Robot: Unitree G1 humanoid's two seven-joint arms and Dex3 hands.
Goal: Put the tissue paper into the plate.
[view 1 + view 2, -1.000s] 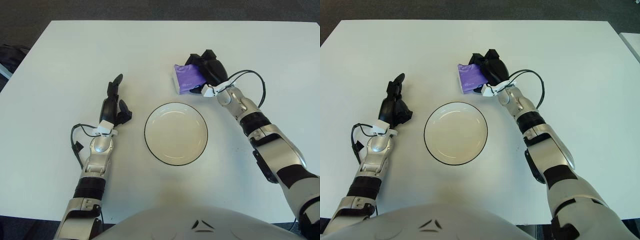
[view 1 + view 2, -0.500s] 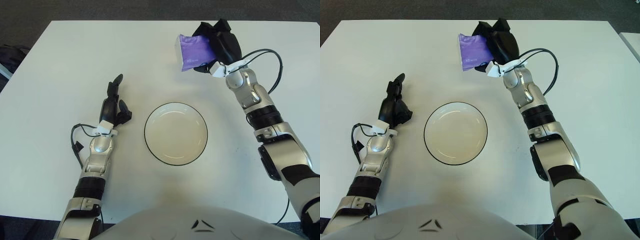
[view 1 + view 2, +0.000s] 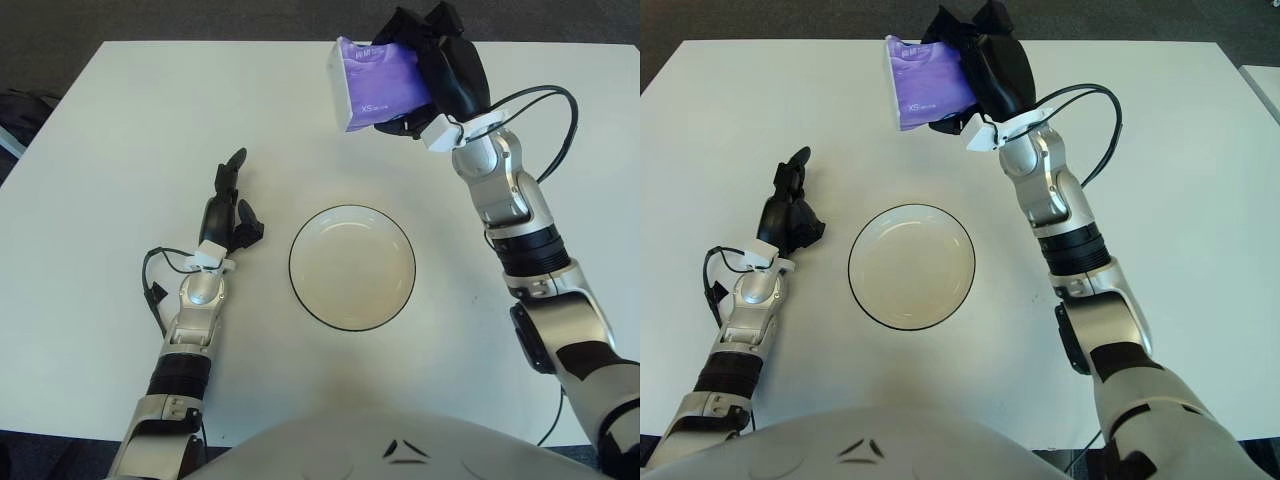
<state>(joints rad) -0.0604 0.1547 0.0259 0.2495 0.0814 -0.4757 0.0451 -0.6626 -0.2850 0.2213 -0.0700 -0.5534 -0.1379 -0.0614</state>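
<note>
We see a white tabletop [image 3: 120,120] filling most of the view, dark floor past its far edge. Our torso shell shows at the bottom edge.

Right arm [image 3: 510,215] reaches up and forward from the lower right, black cable looped beside the wrist. Left forearm [image 3: 185,345] runs up from the lower left.

White plate [image 3: 352,267] with a dark rim sits at centre, nearest us, empty — nothing on or in it.

Tissue paper pack [image 3: 375,84], purple with small white lettering, is off the tabletop and held up over the far edge, beyond the plate and slightly right of its centre. It is tilted, one broad face toward the camera.

Right hand [image 3: 440,70] is clenched on the pack — black fingers wrap it from the right side and behind, thumb under the lower edge.

Left hand [image 3: 229,210] shows left of the plate, well apart from it, grasping nothing; one finger points straight away from us, the others loosely curled. Contact with the tabletop — cannot tell.
</note>
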